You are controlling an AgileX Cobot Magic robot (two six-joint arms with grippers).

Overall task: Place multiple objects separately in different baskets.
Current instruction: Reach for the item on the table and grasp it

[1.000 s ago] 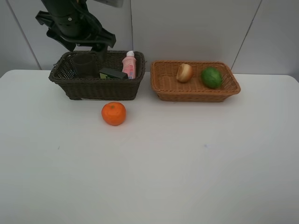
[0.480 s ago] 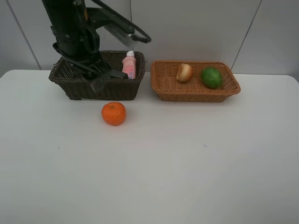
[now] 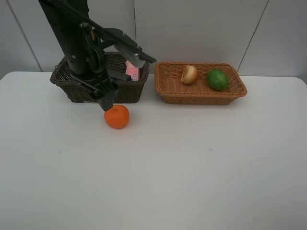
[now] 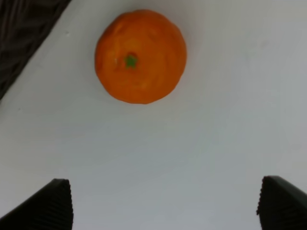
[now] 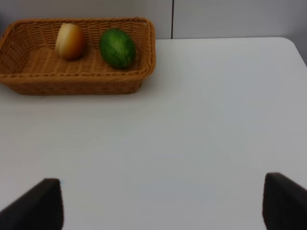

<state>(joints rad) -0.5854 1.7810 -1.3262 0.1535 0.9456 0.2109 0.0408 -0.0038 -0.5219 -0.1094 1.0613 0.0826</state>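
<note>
the left end effector (image 3: 106, 98), spread wide and empty, hangs just above the mandarin (image 3: 117, 116). the fruit lies toward the surface's back edge. the right end effector (image 5: 163, 201) gapes far off.

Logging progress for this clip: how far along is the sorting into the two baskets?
Done: the peach-like fruit and lime lie in the tan basket; the pink bottle sits in the dark basket.

In hand: the left gripper hangs open just above the mandarin, gripping nothing.

Left: the mandarin, alone on the table, needs a basket. The right gripper is open and empty.
</note>
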